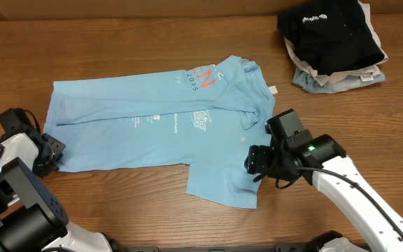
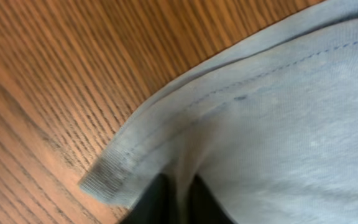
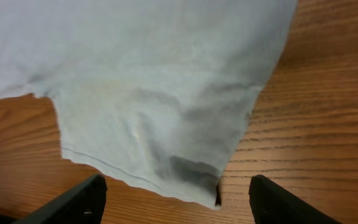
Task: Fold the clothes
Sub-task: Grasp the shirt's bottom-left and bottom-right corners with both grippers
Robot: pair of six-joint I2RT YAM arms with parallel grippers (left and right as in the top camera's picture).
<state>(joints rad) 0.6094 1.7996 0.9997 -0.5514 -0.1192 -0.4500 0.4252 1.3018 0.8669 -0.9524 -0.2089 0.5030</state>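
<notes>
The clothes [image 1: 152, 119], a light sky-blue T-shirt with white print, lie spread flat across the wooden table. My left gripper [image 1: 51, 150] sits at the shirt's near left corner. In the left wrist view its dark fingers [image 2: 160, 202] are pinched together on a raised fold of the blue fabric [image 2: 278, 124], just inside the stitched hem. My right gripper [image 1: 254, 164] hovers at the right edge of the near sleeve. Seen from the right wrist, it [image 3: 179, 199] stands open, its two fingers straddling the sleeve's hem corner [image 3: 185, 180] without touching it.
A stack of folded garments stands at the back right: a black one with a small white logo [image 1: 331, 31] on top, beige and grey-blue ones [image 1: 341, 78] under it. Bare wood [image 1: 117, 210] lies in front of the shirt.
</notes>
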